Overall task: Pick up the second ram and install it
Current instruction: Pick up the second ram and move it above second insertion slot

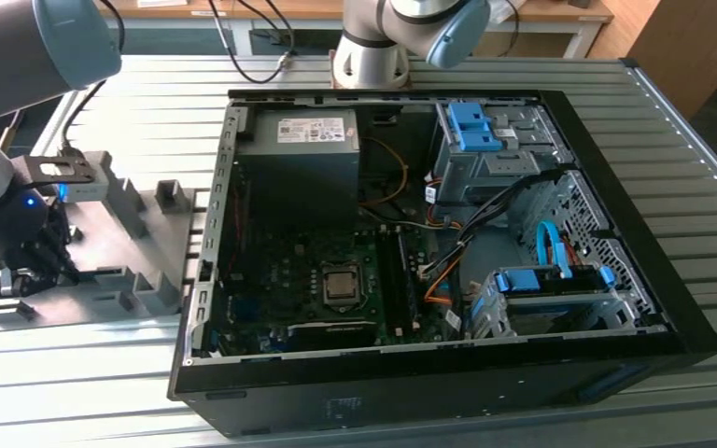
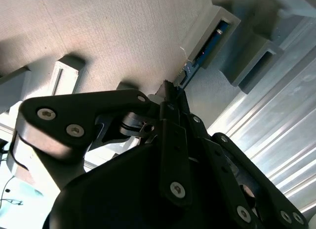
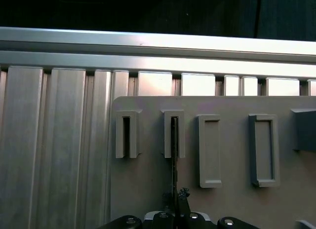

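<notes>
Near the worktop's [image 3: 49, 165] edge, we see the gripper [image 3: 175, 203] clamped on the second ram [image 3: 174, 155], seated in its holder [image 3: 181, 133]; lifting and installation remain.

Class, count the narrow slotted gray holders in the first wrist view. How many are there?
2, on the gray plate: the holder nearest the plate's edge looks empty; its neighbour holds the second ram edge-on. More may be hidden.

Open computer case [image 1: 458, 397] beside gray holder blocks [image 1: 128, 201] on slatted table [image 1: 85, 392].
</notes>
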